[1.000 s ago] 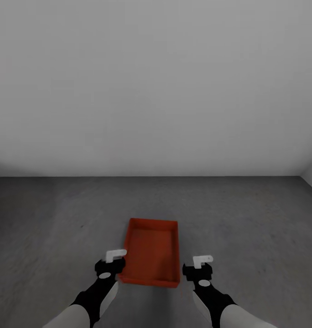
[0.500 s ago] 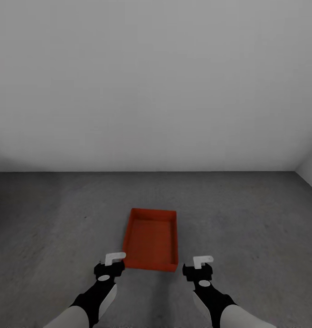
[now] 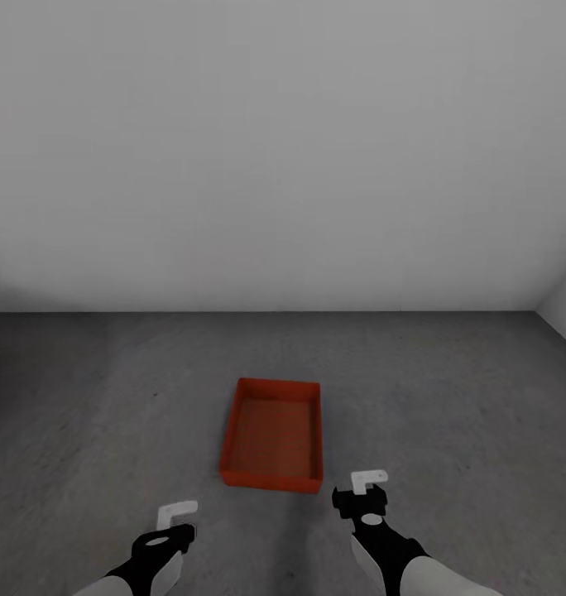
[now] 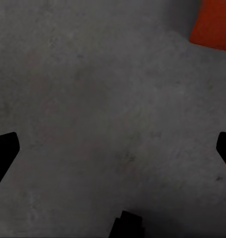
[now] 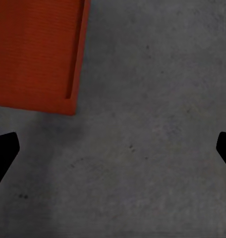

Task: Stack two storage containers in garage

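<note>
One orange-red storage container [image 3: 272, 434] sits open-top and flat on the dark grey garage floor [image 3: 448, 414], straight ahead of me. My left gripper [image 3: 174, 530] hangs open, back from the container's near left corner and apart from it. My right gripper [image 3: 362, 497] is open beside the near right corner, not touching it. Under the left wrist is bare floor between the open gripper's [image 4: 113, 153] fingers, with a corner of the container [image 4: 214, 25] at the edge. From the right wrist I see the container's corner [image 5: 33, 49] ahead of the open gripper [image 5: 113, 153]. Nothing is held.
A plain light grey wall [image 3: 283, 165] rises behind the container. A second wall meets it at the far right corner [image 3: 564, 306]. Mottled concrete stretches to both sides of the container.
The container first slid farther away in the picture as the view shifted back. Since then my left gripper has drawn back and outward from the container's near left corner. The right gripper barely moved.
</note>
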Controlling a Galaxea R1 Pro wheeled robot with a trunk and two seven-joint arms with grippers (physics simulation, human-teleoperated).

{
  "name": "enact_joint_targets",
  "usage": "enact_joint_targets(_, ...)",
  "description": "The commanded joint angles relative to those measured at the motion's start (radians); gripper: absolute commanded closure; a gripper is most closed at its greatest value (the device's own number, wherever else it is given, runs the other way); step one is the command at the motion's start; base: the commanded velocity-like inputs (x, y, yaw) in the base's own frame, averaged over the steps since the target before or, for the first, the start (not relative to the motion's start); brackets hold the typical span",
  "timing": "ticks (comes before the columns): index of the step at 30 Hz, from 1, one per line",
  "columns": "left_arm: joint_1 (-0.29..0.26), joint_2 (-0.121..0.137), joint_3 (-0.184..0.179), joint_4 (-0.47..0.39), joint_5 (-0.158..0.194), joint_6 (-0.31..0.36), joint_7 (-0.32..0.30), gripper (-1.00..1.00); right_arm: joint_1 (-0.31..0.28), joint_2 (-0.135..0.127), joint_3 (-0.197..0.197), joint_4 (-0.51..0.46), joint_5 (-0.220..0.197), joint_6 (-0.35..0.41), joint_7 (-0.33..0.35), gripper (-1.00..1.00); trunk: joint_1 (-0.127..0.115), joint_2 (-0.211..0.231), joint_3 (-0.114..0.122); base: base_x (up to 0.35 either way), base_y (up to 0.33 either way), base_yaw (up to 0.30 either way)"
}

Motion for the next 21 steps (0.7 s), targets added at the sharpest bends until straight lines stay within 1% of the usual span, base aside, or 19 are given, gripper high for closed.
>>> enact_joint_targets(1,-0.001,0.003,-0.010,0.004,0.024,-0.003,0.004,-1.00,-0.001,0.000,0.008,0.002,-0.008,-0.004,-0.004,-1.00,0.000,0.000,-0.001,0.000,0.000,0.000)
enact_joint_targets(3,-0.001,0.006,-0.010,0.011,0.044,-0.004,0.002,-1.00,-0.001,0.001,0.008,0.003,-0.008,-0.003,-0.004,-1.00,0.000,0.000,-0.001,0.000,0.000,0.000)
enact_joint_targets(4,-0.001,0.009,-0.010,0.017,0.062,-0.005,0.001,-1.00,-0.001,0.002,0.008,0.005,-0.008,-0.003,-0.003,-1.00,0.000,0.000,-0.001,0.000,0.000,0.000)
enact_joint_targets(7,-0.001,0.011,-0.011,0.022,0.076,-0.006,0.002,-1.00,-0.001,0.002,0.008,0.011,-0.006,-0.003,-0.002,-1.00,0.000,0.000,-0.001,0.000,0.000,0.000)
enact_joint_targets(21,-0.001,0.011,-0.011,0.023,0.079,-0.001,0.010,-1.00,-0.001,0.002,0.008,0.017,-0.006,-0.002,-0.004,-1.00,0.000,0.000,-0.001,0.000,0.000,0.000)
